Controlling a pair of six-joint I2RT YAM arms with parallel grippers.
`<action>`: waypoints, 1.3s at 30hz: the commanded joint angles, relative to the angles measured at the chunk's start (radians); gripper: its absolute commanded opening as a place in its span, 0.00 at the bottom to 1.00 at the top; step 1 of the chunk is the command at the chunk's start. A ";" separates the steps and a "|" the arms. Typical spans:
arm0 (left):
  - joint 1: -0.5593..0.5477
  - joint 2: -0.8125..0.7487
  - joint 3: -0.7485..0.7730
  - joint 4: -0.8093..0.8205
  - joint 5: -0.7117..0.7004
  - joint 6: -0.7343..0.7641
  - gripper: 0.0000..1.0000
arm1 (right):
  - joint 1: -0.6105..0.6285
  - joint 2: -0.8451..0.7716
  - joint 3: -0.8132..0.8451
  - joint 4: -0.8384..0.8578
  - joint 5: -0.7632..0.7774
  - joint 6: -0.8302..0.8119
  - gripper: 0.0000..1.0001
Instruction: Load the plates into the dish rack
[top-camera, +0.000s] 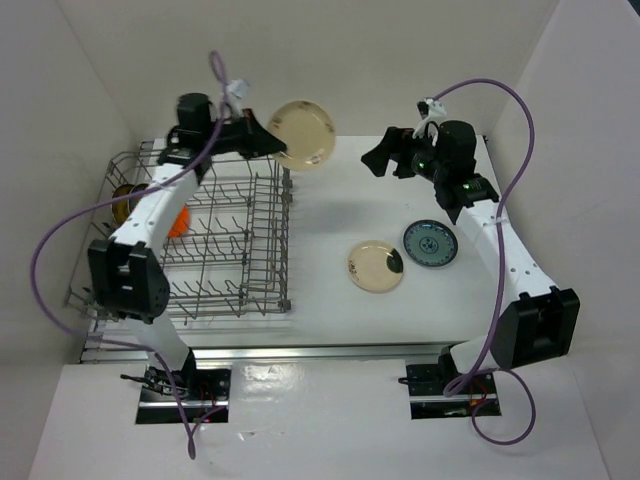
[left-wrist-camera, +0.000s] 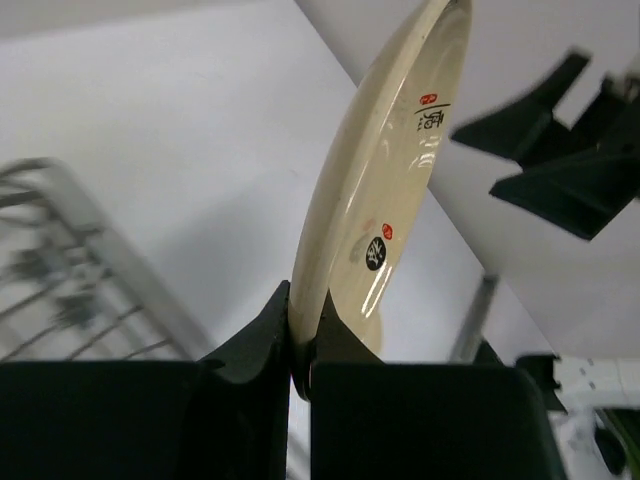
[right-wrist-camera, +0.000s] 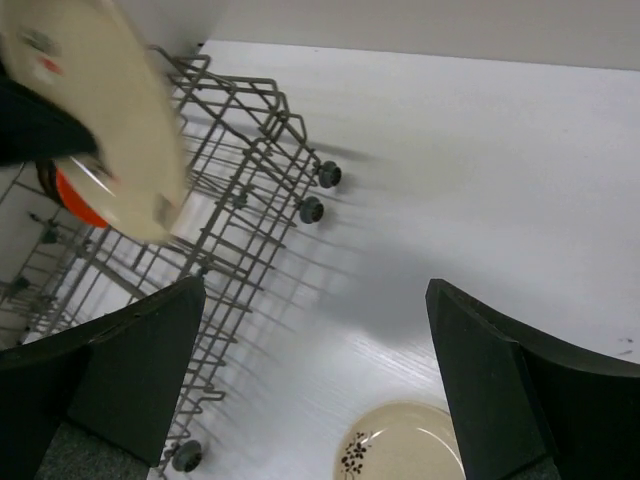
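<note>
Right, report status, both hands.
Left hand shut on beige plate, held up beside rack. Right hand open, empty. Blue plate, second beige plate on table. Nothing blocking rack.

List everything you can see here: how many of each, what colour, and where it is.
dish rack: one, grey wire, left side of the table
orange plate: one, bright orange, in the rack, partly hidden
dark gold plate: one, dark gold, rack's left edge, partly hidden
lifted plate: one, beige, in the air by the rack's far right corner
flat beige plate: one, beige, on the table right of the rack
blue-and-white plate: one, beside the flat beige plate
table: one, white
left gripper: black, shut on the lifted plate's rim
right gripper: black, open, empty
</note>
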 joint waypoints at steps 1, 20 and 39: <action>0.158 -0.188 -0.023 -0.007 -0.069 0.056 0.00 | 0.007 -0.067 -0.057 0.028 0.113 -0.029 1.00; 0.436 -0.365 -0.088 -0.531 -0.830 0.535 0.00 | -0.032 0.316 0.106 -0.025 0.205 -0.065 1.00; 0.402 -0.268 -0.157 -0.571 -1.081 0.570 0.00 | -0.092 0.462 0.177 -0.116 0.266 -0.065 1.00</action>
